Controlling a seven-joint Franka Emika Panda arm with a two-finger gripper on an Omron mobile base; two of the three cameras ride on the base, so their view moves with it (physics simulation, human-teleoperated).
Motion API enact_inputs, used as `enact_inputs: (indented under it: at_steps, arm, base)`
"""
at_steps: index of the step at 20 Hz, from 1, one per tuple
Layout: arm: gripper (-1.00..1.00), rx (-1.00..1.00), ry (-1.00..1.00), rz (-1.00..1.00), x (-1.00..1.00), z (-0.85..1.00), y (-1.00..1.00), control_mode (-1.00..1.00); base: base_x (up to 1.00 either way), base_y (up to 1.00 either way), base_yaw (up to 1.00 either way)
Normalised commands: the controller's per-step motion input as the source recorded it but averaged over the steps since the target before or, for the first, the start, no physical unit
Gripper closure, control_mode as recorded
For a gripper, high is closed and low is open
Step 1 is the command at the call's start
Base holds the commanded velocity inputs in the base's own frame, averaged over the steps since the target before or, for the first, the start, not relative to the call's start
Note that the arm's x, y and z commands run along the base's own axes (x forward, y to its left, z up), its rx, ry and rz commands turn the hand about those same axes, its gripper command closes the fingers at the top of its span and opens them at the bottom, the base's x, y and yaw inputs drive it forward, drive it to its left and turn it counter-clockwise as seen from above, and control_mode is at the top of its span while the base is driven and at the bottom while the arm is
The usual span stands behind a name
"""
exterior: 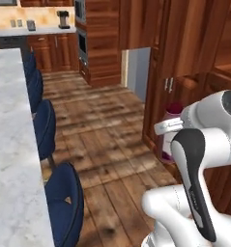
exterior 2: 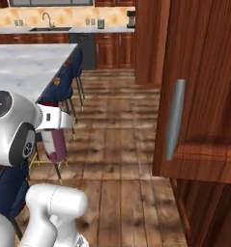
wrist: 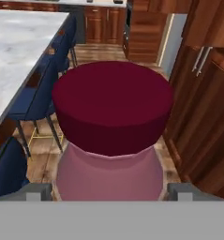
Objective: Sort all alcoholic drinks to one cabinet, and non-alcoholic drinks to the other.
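Tool [wrist: 111, 190]: jaws spread wide, one grey fingertip [wrist: 36, 191] on each side of the maroon bottle [wrist: 112, 110], which sits between them; the bottle is carried in the air above the floor.

Maroon bottle: seen from the hand view as a dark wine-red cap facing the camera, with the pinkish part [wrist: 108, 176] nearest the fingers. In the left base view its red end [exterior: 174, 108] shows just past the arm's wrist; in the right base view its maroon body [exterior 2: 54, 144] hangs below the wrist, beside the counter's edge.

Cabinet [exterior 2: 204, 87]: tall, reddish-brown wood, panelled door with a vertical silver bar handle [exterior 2: 174, 118], standing close on the right of the right base view. What it contains cannot be seen.

Counter [exterior: 13, 144]: long, grey-white marble top, with a row of navy blue stools [exterior: 64, 202] along its side.

Floor [exterior: 107, 140]: brown wooden planks.

Room: far kitchen wall with wood cabinets, pale worktop and a sink with tap [exterior 2: 48, 21].
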Motion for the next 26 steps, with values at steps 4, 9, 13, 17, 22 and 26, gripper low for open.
enact_inputs:
  at_steps: [4, 9, 13, 17, 22, 26]
  arm:
    - [1.00, 0.00, 0.00, 0.00, 0.00, 0.00, 0.00, 1.00]
    - [1.00, 0.00, 0.00, 0.00, 0.00, 0.00, 0.00, 1.00]
    - [1.00, 0.00, 0.00, 0.00, 0.00, 0.00, 0.00, 1.00]
    - [1.00, 0.00, 0.00, 0.00, 0.00, 0.00, 0.00, 1.00]
    - [1.00, 0.00, 0.00, 0.00, 0.00, 0.00, 0.00, 1.00]
    - [1.00, 0.00, 0.00, 0.00, 0.00, 0.00, 0.00, 1.00]
  base:
    - [0.43, -0.78, -0.40]
    - [0.20, -0.36, -0.53]
    - [0.43, 0.04, -0.53]
    - [0.41, 0.01, -0.51]
    - [0.49, 0.06, -0.52]
    - [0.26, 0.39, -0.52]
